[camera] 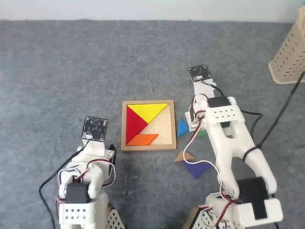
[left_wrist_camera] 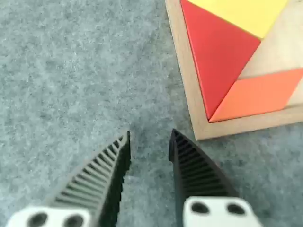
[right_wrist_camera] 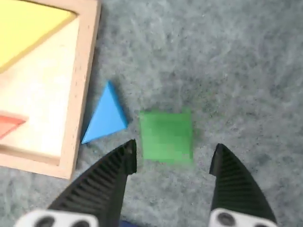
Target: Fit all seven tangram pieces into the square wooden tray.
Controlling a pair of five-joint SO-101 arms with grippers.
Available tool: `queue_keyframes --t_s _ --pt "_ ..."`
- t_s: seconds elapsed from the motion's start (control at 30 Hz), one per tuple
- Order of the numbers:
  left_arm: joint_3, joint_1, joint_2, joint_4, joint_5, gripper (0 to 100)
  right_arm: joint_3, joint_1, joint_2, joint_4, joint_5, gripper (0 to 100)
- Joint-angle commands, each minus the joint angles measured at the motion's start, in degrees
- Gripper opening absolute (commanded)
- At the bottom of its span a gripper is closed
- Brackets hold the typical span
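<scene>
High view, tray: From my remote desk I see the tray (camera: 157, 148) lying flat in the middle of the grey bench (camera: 71, 71), between the two arms.
High view, fitted pieces: A yellow triangle (camera: 148, 111) fills the tray's far side and a red triangle (camera: 133, 125) its left side. An orange parallelogram (camera: 143, 139) lies along the near rim, and the right part of the floor is bare wood.
High view, loose pieces: A blue triangle (camera: 182, 128) lies just beside the tray's right rim. A brown triangle (camera: 185, 156) and a purple triangle (camera: 197, 168) lie close together nearer the arm bases; I cannot tell whether they touch.
High view, arms: The left arm (camera: 88, 191) stands by the tray's near left corner. The right arm (camera: 228, 138) hangs over the bench right of the tray.
High view, basket: A pale slatted basket (camera: 290, 52) stands at the far right edge.
Left wrist view, claw: My left claw (left_wrist_camera: 149, 137) has its fingers apart over bare bench, just beside the tray's corner.
Left wrist view, tray: In that corner the red triangle and orange parallelogram meet edge to edge, with the yellow triangle beyond them.
Right wrist view, claw: My right claw (right_wrist_camera: 175, 147) is spread wide, one fingertip on either side of the green square (right_wrist_camera: 165, 136). The square lies flat on the bench, nearer the finger on the tray's side; I cannot tell whether that finger touches it.
Right wrist view, blue triangle: It lies between the green square and the tray rim, just beside both.
</scene>
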Motion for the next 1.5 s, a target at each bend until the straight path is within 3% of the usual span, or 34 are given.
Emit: queue_keyframes --t_s 0.0,0.23,0.47,0.63,0.83,1.47 --pt "-0.22 0.0 -0.88 0.26 0.44 13 -3.6 -0.4 -3.12 1.45 0.97 23.6" --pt "-0.22 0.0 -0.88 0.26 0.44 13 0.53 -5.23 -4.35 1.71 1.67 0.1" --pt "-0.22 0.0 -0.88 0.26 0.44 13 9.41 -13.32 -10.15 1.19 16.62 0.7" --pt "-0.22 0.0 -0.88 0.26 0.44 13 13.98 -17.01 -11.65 -2.59 18.02 1.8" --pt "-0.22 0.0 -0.88 0.26 0.44 13 14.68 -16.75 -8.66 -4.09 18.73 13.5" --pt "-0.22 0.0 -0.88 0.26 0.44 13 14.95 -17.19 -7.43 2.59 35.87 14.0"
